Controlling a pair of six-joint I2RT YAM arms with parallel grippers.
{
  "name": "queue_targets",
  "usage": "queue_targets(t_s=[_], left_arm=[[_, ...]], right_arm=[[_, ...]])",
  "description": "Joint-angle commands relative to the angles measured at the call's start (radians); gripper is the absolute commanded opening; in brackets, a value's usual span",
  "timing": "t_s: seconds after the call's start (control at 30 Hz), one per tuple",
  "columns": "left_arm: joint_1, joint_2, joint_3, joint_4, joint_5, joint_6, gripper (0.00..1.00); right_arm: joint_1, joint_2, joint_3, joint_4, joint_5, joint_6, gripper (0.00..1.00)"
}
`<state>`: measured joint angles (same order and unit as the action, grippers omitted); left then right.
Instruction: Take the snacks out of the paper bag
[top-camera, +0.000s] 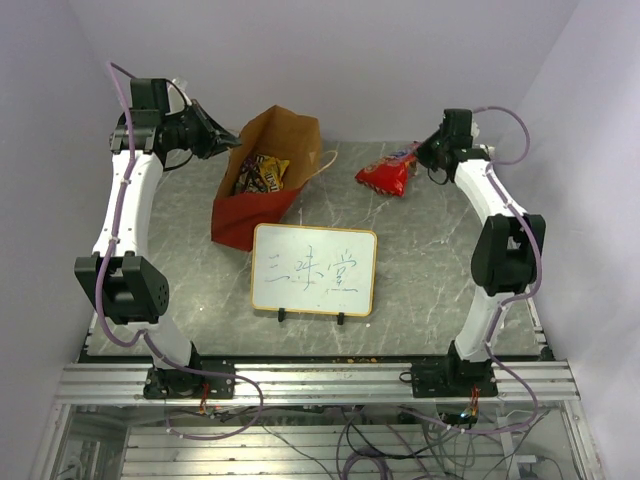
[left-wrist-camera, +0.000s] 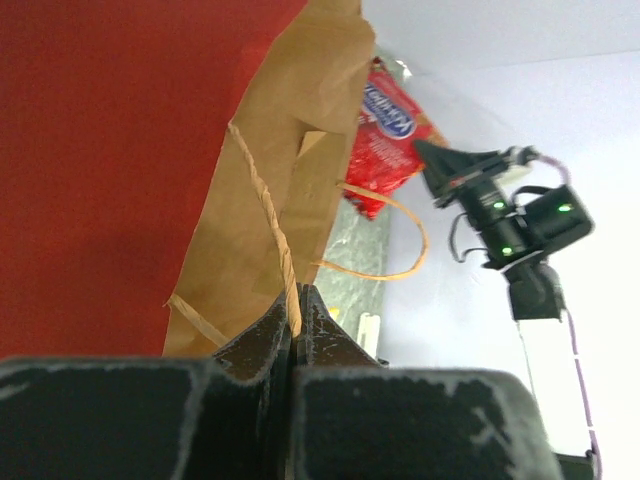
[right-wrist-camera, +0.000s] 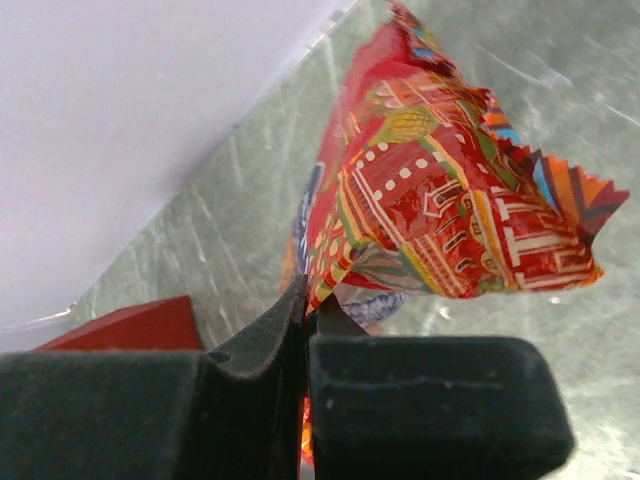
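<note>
**A:** how much room on the counter (top-camera: 430, 270)?

**B:** one whiteboard (top-camera: 313, 270) stands near-middle, with open counter on both sides. Back left, one paper bag (top-camera: 262, 180) stands upright. Two candy packets (top-camera: 262, 175) show inside, can't count more. Left tool (left-wrist-camera: 297, 300) is clenched on its string handle (left-wrist-camera: 270, 220). Far right, near the wall, right tool (right-wrist-camera: 305, 300) is pinching the one chip bag (right-wrist-camera: 430, 210), which is outside the paper bag.

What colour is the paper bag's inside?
The paper bag is brown inside; clearest in the top external view.
</note>
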<state>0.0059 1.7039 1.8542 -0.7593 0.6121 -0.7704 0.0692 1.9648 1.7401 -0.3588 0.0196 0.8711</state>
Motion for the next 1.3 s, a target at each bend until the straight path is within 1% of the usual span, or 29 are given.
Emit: queue_targets(t_s=[0.0,0.1,0.27,0.37,0.47,0.53,0.67,0.73,0.77,0.9,1.0,1.13,1.27], left_arm=[[0.005,0.009,0.017,0.115,0.088,-0.096,0.07],[0.005,0.014,0.02,0.147,0.094,-0.119,0.07],[0.004,0.024,0.0,0.194,0.129,-0.174,0.07],[0.005,0.017,-0.014,0.213,0.136,-0.186,0.07],[0.005,0.018,-0.017,0.208,0.132,-0.181,0.07],[0.005,0.018,-0.026,0.212,0.13,-0.186,0.07],[0.005,0.03,-0.016,0.219,0.133,-0.204,0.07],[0.004,0.038,0.008,0.212,0.127,-0.203,0.07],[0.005,0.042,0.019,0.205,0.123,-0.2,0.07],[0.003,0.046,0.035,0.2,0.116,-0.198,0.07],[0.001,0.026,0.009,0.205,0.093,-0.192,0.07],[-0.004,0.001,-0.045,0.254,0.076,-0.212,0.07],[-0.025,0.015,-0.019,0.254,0.06,-0.189,0.07]], right_arm=[[-0.091,-0.142,-0.23,0.19,-0.058,0.023,0.0],[-0.161,-0.213,-0.416,0.225,-0.11,0.006,0.0],[-0.282,-0.268,-0.571,0.146,-0.197,-0.08,0.0],[-0.321,-0.321,-0.636,0.091,-0.182,-0.146,0.13],[-0.327,-0.376,-0.658,0.044,-0.148,-0.212,0.26],[-0.327,-0.392,-0.649,0.007,-0.145,-0.245,0.34],[-0.324,-0.416,-0.563,-0.094,-0.136,-0.307,0.52],[-0.315,-0.438,-0.523,-0.108,-0.135,-0.323,0.6],[-0.306,-0.442,-0.501,-0.127,-0.126,-0.329,0.62],[-0.255,-0.434,-0.419,-0.175,-0.108,-0.333,0.69],[-0.206,-0.423,-0.376,-0.19,-0.098,-0.321,0.74],[-0.071,-0.391,-0.295,-0.225,-0.075,-0.324,0.75],[0.044,-0.366,-0.282,-0.213,-0.108,-0.284,0.75]])
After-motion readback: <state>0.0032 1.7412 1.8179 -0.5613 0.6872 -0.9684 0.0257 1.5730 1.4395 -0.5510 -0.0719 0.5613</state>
